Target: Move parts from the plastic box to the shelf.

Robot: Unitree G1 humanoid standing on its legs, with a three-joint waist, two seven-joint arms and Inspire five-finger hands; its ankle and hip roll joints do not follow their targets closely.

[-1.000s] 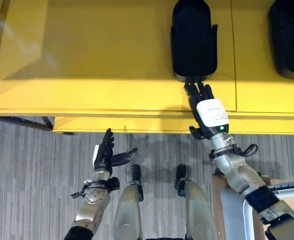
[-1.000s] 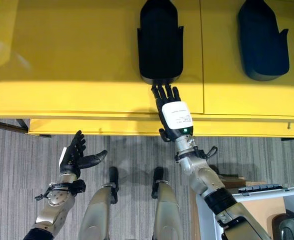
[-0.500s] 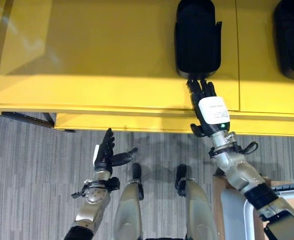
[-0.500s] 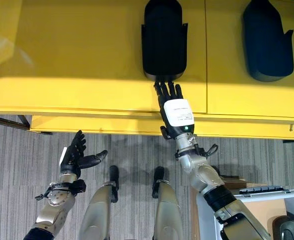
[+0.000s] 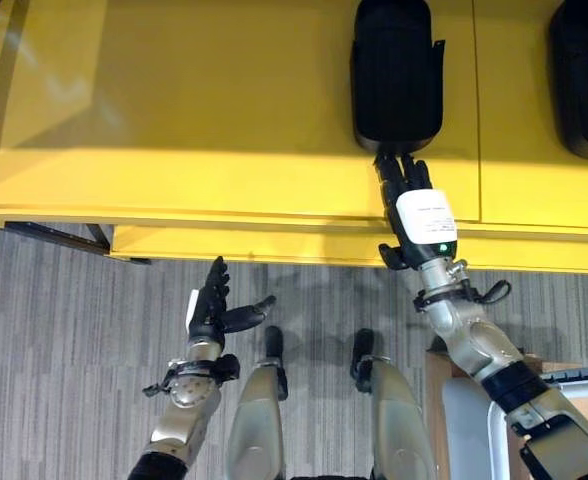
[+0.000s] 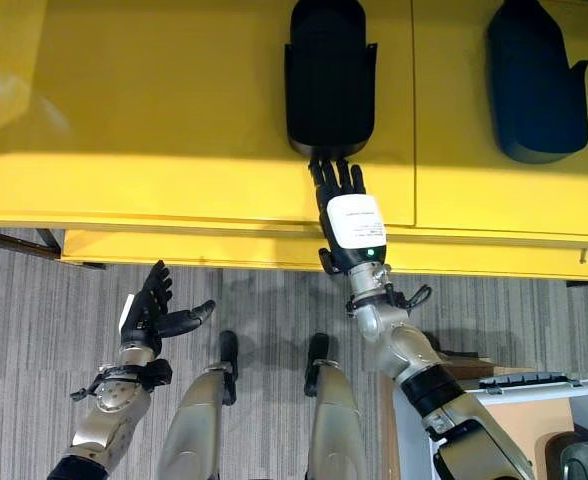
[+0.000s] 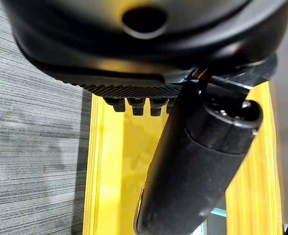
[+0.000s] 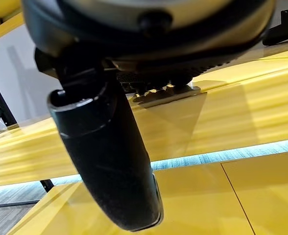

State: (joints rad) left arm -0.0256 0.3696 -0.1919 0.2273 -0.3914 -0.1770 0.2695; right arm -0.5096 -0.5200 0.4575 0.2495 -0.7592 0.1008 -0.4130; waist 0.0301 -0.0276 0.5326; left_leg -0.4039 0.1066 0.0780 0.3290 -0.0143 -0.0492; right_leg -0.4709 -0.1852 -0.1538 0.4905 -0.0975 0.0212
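Since the earlier frame the right hand [image 6: 352,222] has crept slightly toward 12 o'clock — fingers straight, tips touching the near end of the black part [image 6: 330,75] on the yellow shelf [image 6: 154,110]. A second part [image 6: 536,85] lies at 2 o'clock. Left hand [image 6: 151,312] open over the floor [image 6: 34,330] — shelf at 10 o'clock is bare.

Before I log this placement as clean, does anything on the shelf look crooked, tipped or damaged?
Nothing stands out. Two black moulded plastic parts lie flat and parallel on the yellow shelf. The right hand rests open just below the nearer one; the left hand hangs open over the floor.
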